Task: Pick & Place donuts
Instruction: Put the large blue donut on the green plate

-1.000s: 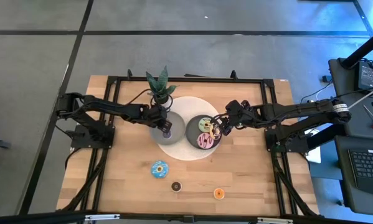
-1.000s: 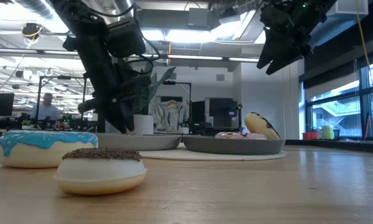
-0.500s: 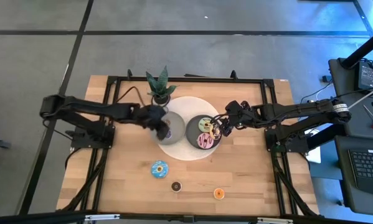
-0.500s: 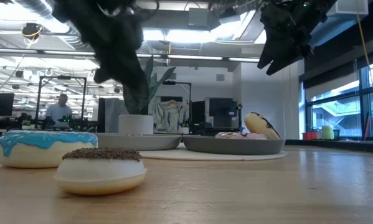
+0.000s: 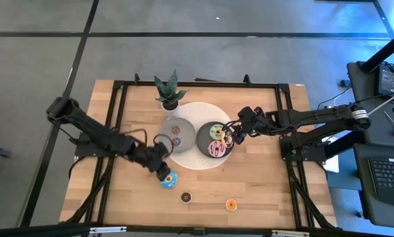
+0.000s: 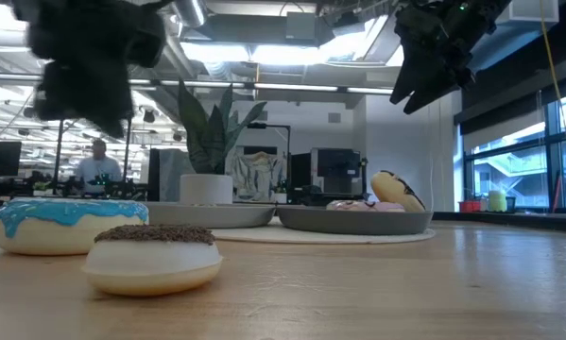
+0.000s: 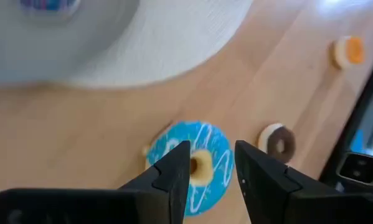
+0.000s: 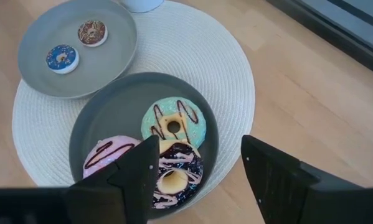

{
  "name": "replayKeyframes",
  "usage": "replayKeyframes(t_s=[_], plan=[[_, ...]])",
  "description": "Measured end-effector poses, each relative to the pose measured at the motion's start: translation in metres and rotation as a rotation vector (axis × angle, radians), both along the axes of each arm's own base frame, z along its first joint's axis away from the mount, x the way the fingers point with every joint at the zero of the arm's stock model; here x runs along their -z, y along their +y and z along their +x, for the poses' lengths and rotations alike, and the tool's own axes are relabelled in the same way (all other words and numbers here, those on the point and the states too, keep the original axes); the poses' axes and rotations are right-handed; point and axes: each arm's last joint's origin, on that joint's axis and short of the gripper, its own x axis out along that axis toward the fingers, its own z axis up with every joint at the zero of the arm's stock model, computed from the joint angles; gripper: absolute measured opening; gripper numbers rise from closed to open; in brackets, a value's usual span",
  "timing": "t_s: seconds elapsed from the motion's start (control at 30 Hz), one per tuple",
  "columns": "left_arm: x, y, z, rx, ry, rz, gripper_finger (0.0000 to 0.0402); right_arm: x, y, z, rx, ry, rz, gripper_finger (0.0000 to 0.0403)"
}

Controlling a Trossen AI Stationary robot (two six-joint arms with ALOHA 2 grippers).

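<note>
3 donuts lie on open worktop [image 5: 262, 191]. Left gripper [image 7: 212, 168], jaws released, hovers over the blue donut [image 7: 195, 167]. Right gripper [image 8: 202, 171], jaws released, hovers above the dark plate [image 8: 108, 121].

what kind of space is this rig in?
Likely an open-plan lab or office: exposed ceiling ducts, monitors on desks behind the table, a person standing among the desks. The wooden table stands on a grey floor.

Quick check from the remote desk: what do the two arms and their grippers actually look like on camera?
Both arms are black, slender and jointed. The right arm carries a pale band near its elbow. The left gripper has two matte black, wedge-shaped fingers; the right gripper has broader, angular black ones.
</note>
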Motion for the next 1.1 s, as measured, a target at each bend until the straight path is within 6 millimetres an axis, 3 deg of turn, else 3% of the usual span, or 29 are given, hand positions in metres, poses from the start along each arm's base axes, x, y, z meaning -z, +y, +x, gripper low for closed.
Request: replayKeyframes(t_s=[0.23,0.6,1.1], plan=[[0.027,-0.029,0.001,-0.087,0.101,-0.034,0.0123,0.0,0.0,0.0,-0.001,0.001,-0.001,0.0225],[0.061,-0.03,0.01,-0.164,0.248,-0.047,0.0119,0.0,0.0,0.0,-0.011,-0.004,0.014,0.0226],[0.061,-0.029,0.014,-0.143,0.241,-0.092,0.0113,0.0,0.001,0.0,-0.015,-0.001,0.013,0.0225]])
